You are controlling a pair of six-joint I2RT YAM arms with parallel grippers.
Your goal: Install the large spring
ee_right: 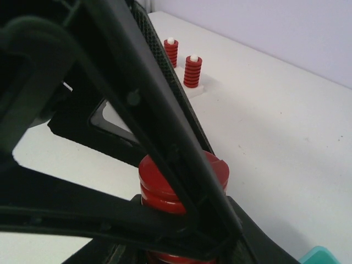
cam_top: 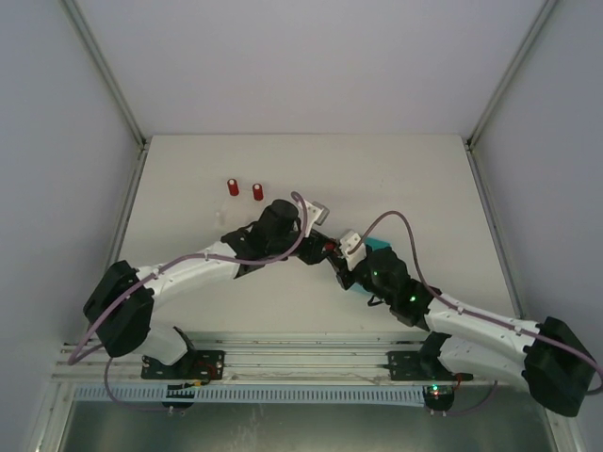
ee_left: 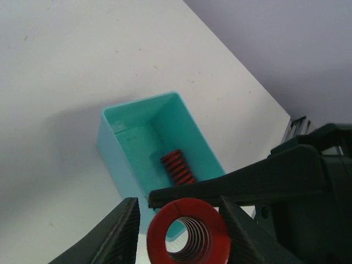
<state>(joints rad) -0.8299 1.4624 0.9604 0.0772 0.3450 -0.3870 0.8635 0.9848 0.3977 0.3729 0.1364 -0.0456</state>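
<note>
Large spring [ee_left: 163,235] shows end-on in your left wrist view, held above the surface [ee_left: 66,71] with the left claw [ee_left: 184,234] closing on its sides. Your right claw [cam_top: 335,256] crowds against the same spring, but you cannot tell whether it grips. Just beyond is a teal bin [ee_left: 113,146] with a smaller red spring [ee_left: 177,166] lying inside.

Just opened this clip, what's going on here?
Mid-table, the left fingers close on the large spring from both sides. A right finger lies across it, though whether that side grips is unclear. A teal bin beyond holds another red spring, and two springs sit on white posts farther back.
</note>
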